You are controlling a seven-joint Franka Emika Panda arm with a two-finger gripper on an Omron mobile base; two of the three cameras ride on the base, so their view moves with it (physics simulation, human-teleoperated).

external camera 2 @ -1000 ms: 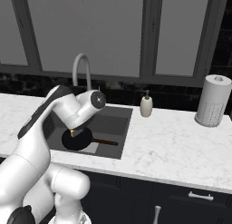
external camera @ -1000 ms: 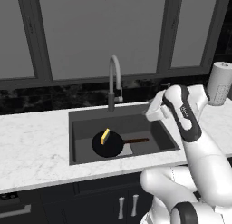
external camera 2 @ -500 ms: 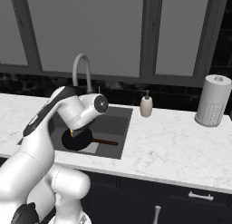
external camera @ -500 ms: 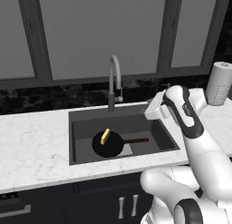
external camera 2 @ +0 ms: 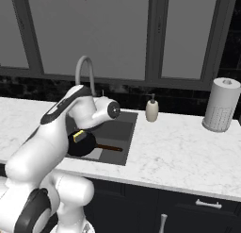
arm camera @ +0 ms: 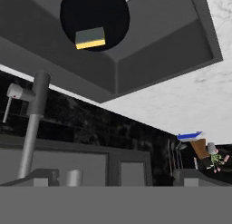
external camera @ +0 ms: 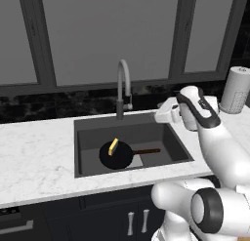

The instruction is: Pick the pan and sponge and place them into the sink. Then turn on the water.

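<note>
Arm rose from lower right of the left base view, bent, its gripper [external camera: 165, 115] released beside the faucet [external camera: 123, 86]. One black pan [external camera: 116, 155] with reddish handle lay centre frame in the sink [external camera: 93, 132], one yellow sponge [external camera: 113, 146] inside it. Right base view: pan [external camera 2: 83, 145] at centre left. Hand view: sponge [arm camera: 90, 38] at top, grey side visible.

Pan [external camera: 116, 156] black, handle reddish-brown; sponge [external camera: 113, 147] yellow with a grey-green layer. Sink [external camera: 161, 132] dark grey with a lighter grey patch on its bottom, faucet [external camera: 123, 89] grey, table [external camera: 36, 157] white marble with faint grey veining. Backsplash [external camera: 63, 104] black with pale marbling, soap bottle [external camera 2: 151, 109] cream, paper towel roll [external camera 2: 220, 104] white with fine grey dotting, cabinet fronts [external camera 2: 188, 211] dark with silver handles.
</note>
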